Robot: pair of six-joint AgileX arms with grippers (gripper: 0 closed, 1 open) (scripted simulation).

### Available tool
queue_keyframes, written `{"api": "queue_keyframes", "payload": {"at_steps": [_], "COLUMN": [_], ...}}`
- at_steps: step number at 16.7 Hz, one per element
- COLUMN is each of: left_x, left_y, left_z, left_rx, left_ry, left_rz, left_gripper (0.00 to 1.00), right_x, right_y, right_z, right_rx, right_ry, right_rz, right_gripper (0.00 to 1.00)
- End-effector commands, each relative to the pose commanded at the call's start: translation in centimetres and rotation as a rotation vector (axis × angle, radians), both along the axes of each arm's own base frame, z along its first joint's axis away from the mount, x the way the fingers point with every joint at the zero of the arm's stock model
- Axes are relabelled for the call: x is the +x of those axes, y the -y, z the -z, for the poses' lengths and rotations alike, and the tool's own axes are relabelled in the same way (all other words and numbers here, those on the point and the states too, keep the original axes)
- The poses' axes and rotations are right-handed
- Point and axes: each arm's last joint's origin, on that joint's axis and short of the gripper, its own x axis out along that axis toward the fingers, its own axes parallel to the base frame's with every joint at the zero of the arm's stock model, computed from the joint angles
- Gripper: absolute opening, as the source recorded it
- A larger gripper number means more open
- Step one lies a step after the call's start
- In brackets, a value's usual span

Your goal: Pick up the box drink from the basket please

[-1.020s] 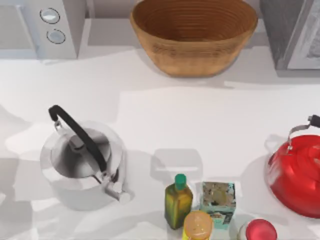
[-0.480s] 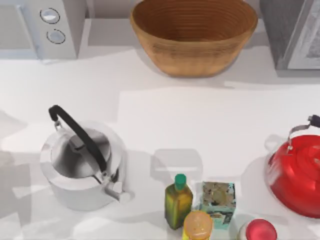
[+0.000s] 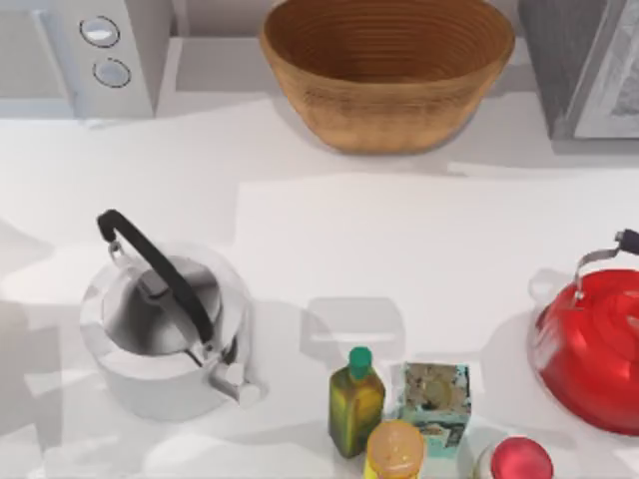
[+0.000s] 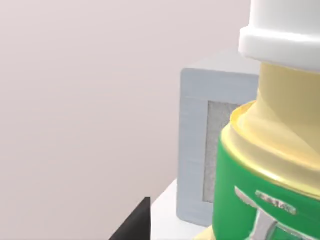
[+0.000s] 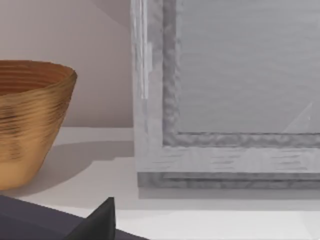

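Two kettles flank the table — a silver kettle [image 3: 165,334] at left, a red kettle [image 3: 591,349] at right; the basket [image 3: 387,70] sits at the far edge (its ribbed bowl bare inside); no pale-yellow box drink is discernible; whether either gripper's fingers are parted, I cannot tell.

A silver kettle [image 3: 165,329] with a black handle is standing on the left of the white surface [image 3: 399,239]. A red kettle [image 3: 591,349] is sitting at the right edge. Near the front, an olive-oil bottle [image 3: 355,401] is standing just beside a squat teal carton [image 3: 435,399]. A microwave [image 3: 80,50] is occupying the far left corner.
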Motion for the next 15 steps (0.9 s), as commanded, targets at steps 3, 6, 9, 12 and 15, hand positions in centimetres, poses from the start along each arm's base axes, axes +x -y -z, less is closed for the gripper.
{"api": "queue_keyframes", "payload": {"at_steps": [3,6,9,12,15], "left_x": [0.00,0.00,0.00,0.00,0.00], "left_y": [0.00,0.00,0.00,0.00,0.00], "left_z": [0.00,0.00,0.00,0.00,0.00], "left_rx": [0.000,0.000,0.000,0.000,0.000], "left_ry": [0.000,0.000,0.000,0.000,0.000], "left_rz": [0.000,0.000,0.000,0.000,0.000], "left_gripper": [0.53,0.75,0.98,1.00,1.00], "right_x": [0.00,0.00,0.00,0.00,0.00], "right_y": [0.00,0.00,0.00,0.00,0.00], "right_z": [0.00,0.00,0.00,0.00,0.00], "right_rx": [0.000,0.000,0.000,0.000,0.000], "right_ry": [0.000,0.000,0.000,0.000,0.000], "right_rz": [0.000,0.000,0.000,0.000,0.000], "right_gripper": [1.00,1.00,1.00,1.00,1.00]}}
